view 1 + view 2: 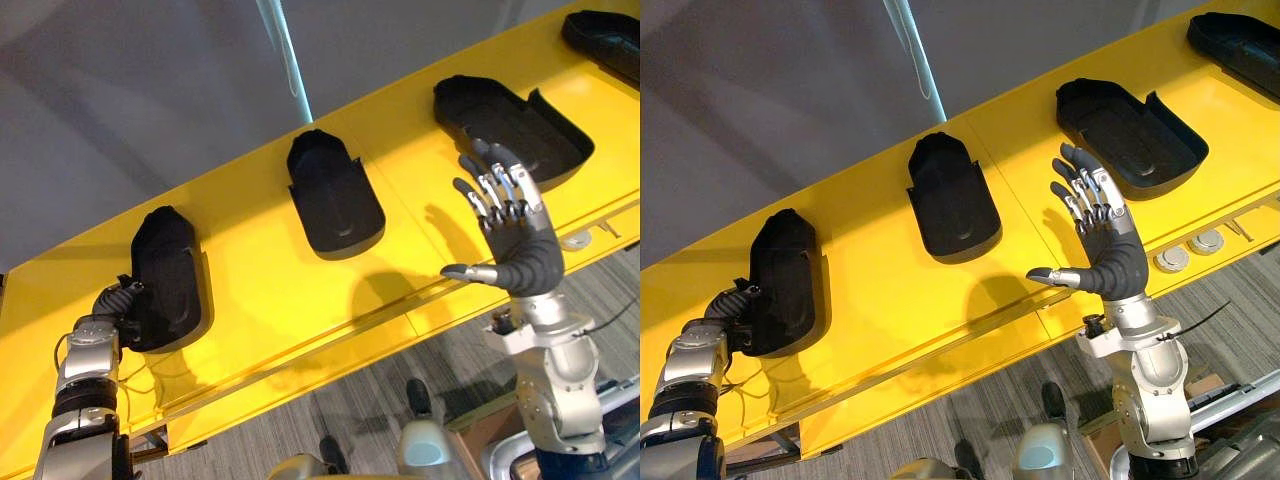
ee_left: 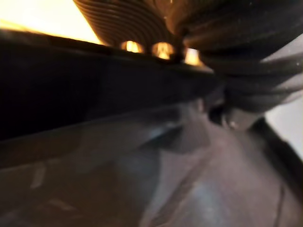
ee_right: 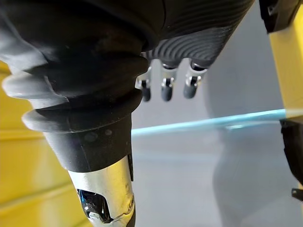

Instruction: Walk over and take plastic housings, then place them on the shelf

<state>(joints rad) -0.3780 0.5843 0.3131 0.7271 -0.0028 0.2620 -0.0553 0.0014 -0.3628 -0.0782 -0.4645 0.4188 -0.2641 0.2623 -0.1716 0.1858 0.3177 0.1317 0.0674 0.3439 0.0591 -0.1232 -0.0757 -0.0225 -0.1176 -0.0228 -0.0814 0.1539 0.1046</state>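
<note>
**A:** Where are the plastic housings?

**B:** All four lie on the yellow shelf (image 1: 260,260), in a row that climbs from 8 o'clock to 2 o'clock, each well apart from the next. The leftmost housing (image 1: 170,270) is at 8 o'clock and the second housing (image 1: 335,195) is just above centre at 12. The third housing (image 1: 510,125) is at 2, and the fourth housing (image 1: 605,40) is cut off by the frame, also at 2.

**A:** And the hands?

**B:** The left hand (image 1: 115,300) sits against the near end of the leftmost housing, at its 7 o'clock. Its fingers are hidden by the black plastic, and its wrist view shows dark housing surface very close, so I cannot tell how they are set. The right hand (image 1: 525,250) is raised at 3 o'clock, at the third housing's 6 o'clock. It holds nothing: its fingers (image 1: 497,185) are straight and fanned apart, and its thumb (image 1: 470,272) points out towards 9.

**A:** Anything around them or in the way?

**B:** Bare shelf lies between the right hand and the second housing at its 10 o'clock. Two round silver discs (image 1: 1170,260) sit side by side by the shelf's front lip, at the right hand's 3 o'clock. A grey wall (image 1: 150,100) with a pale blue stripe (image 1: 285,50) stands behind the shelf. Grey carpet (image 1: 330,410) shows below the shelf at 6.
</note>
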